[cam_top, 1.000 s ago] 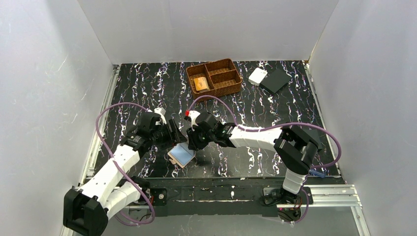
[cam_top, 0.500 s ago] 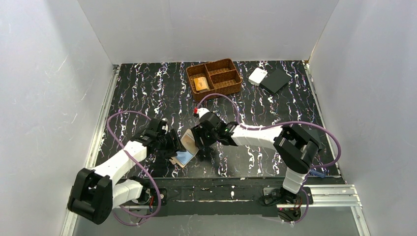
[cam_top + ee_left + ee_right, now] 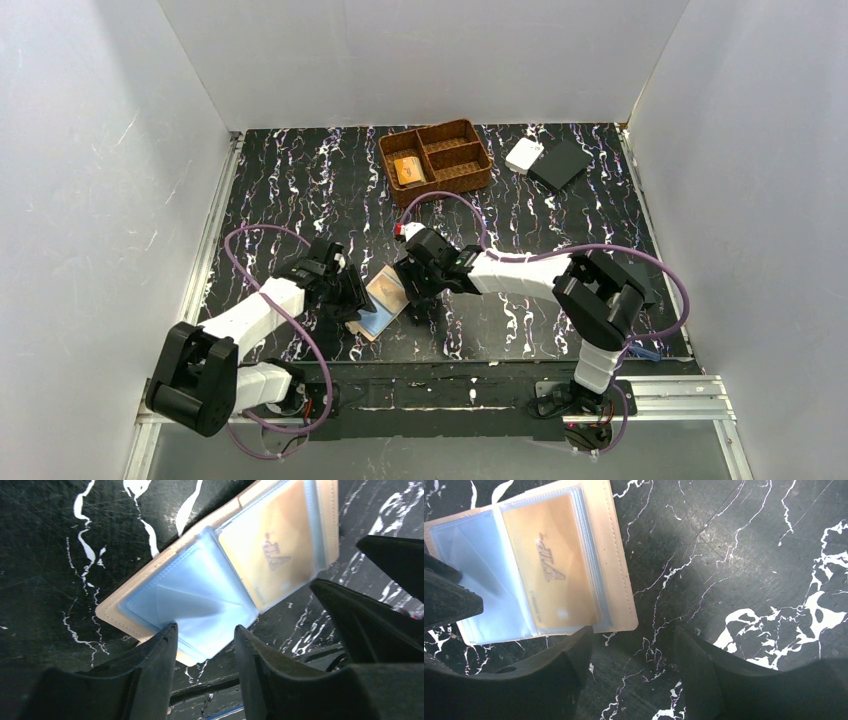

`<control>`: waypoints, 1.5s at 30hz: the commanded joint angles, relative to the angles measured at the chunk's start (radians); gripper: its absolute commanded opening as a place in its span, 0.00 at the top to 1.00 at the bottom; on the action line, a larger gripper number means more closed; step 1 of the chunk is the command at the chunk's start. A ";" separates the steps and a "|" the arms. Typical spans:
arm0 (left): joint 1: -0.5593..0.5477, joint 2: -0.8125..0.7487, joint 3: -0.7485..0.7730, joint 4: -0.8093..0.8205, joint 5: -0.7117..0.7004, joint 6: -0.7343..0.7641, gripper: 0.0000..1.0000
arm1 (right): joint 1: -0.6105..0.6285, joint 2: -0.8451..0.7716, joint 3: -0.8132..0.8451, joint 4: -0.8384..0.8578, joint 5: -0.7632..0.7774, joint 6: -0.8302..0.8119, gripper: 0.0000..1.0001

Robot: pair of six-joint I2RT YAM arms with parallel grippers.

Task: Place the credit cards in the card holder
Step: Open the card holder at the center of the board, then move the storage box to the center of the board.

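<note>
Looking down past my left tool (image 3: 205, 630), I find the card holder (image 3: 150, 590) lying open and flat on the desk (image 3: 290, 180), close to the near edge and between my two arms. Its blue leaf is toward the left and its orange leaf toward the right. A golden credit card (image 3: 551, 575) already sits inside a clear sleeve on the orange side. Another orange card (image 3: 407, 170) waits far off in the left compartment of the woven basket (image 3: 452, 184). The left tool's fingers stand apart at the near edge of the blue leaf. I cannot tell whether they touch it. My right tool (image 3: 633, 632) hangs just beside the holder's right edge, jaws wide, with only bare desk between them. I judge the holder to be light and limp at its fold, so it would likely slide or flap shut if pushed from one side. The clear sleeves look slick and flimsy, so I would pin or pinch the firmer tan border instead. The cards look thin, stiff and slippery, and are probably hard to lift from a flat floor. I would take the basket card by its long edges, near one end. That leaves the leading end free to enter a sleeve mouth while my other tool steadies the holder.
</note>
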 commanded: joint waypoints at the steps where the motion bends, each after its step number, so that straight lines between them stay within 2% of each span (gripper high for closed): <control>1: 0.004 0.064 0.036 -0.100 -0.119 0.037 0.59 | 0.006 -0.016 0.075 -0.034 0.019 -0.034 0.35; 4: 0.004 0.085 0.052 -0.127 -0.153 0.041 0.66 | 0.006 -0.011 0.094 -0.046 0.035 -0.048 0.43; 8: 0.005 0.097 0.061 -0.125 -0.157 0.050 0.68 | 0.005 0.018 0.134 -0.069 0.008 -0.052 0.51; 11: 0.027 0.152 0.089 -0.138 -0.204 0.073 0.69 | 0.004 0.039 0.174 -0.003 -0.114 -0.024 0.48; 13: 0.088 0.237 0.127 -0.167 -0.194 0.087 0.76 | -0.035 0.035 0.212 0.005 -0.182 0.015 0.45; 15: 0.107 0.257 0.142 -0.188 -0.199 0.082 0.77 | -0.066 0.011 0.213 0.026 -0.199 0.030 0.40; 18: 0.111 0.173 0.152 -0.199 -0.099 0.078 0.75 | -0.135 -0.031 0.193 0.006 -0.230 0.035 0.31; 20: 0.111 0.075 0.165 -0.205 -0.017 0.097 0.71 | -0.149 -0.028 0.182 0.007 -0.317 0.023 0.32; 22: 0.111 -0.056 0.173 -0.191 0.116 0.075 0.67 | -0.149 -0.001 0.138 0.110 -0.521 0.077 0.40; 27: 0.111 -0.066 0.149 -0.131 0.180 0.028 0.70 | -0.171 0.030 0.081 0.209 -0.563 0.149 0.55; 30: 0.111 -0.011 0.133 -0.078 0.227 0.012 0.71 | -0.212 0.022 0.056 0.249 -0.574 0.196 0.56; 32: 0.109 0.012 0.129 -0.052 0.248 0.006 0.70 | -0.250 0.006 0.064 0.225 -0.553 0.200 0.54; 35: 0.108 0.009 0.134 -0.027 0.275 0.003 0.64 | -0.336 -0.024 0.093 0.123 -0.446 0.252 0.39; 36: 0.106 0.001 0.136 -0.019 0.280 0.002 0.62 | -0.365 -0.037 0.094 0.100 -0.400 0.290 0.29; 37: 0.105 -0.007 0.139 -0.014 0.286 0.003 0.59 | -0.393 -0.051 0.084 0.098 -0.357 0.325 0.22; 39: 0.103 -0.018 0.145 -0.011 0.297 0.008 0.55 | -0.430 -0.073 0.079 0.126 -0.281 0.375 0.14; 42: 0.101 -0.026 0.155 -0.017 0.311 0.022 0.51 | -0.453 -0.058 0.156 0.118 -0.234 0.358 0.13; 45: 0.099 -0.025 0.164 -0.022 0.339 0.047 0.44 | -0.453 -0.020 0.261 0.113 -0.211 0.246 0.12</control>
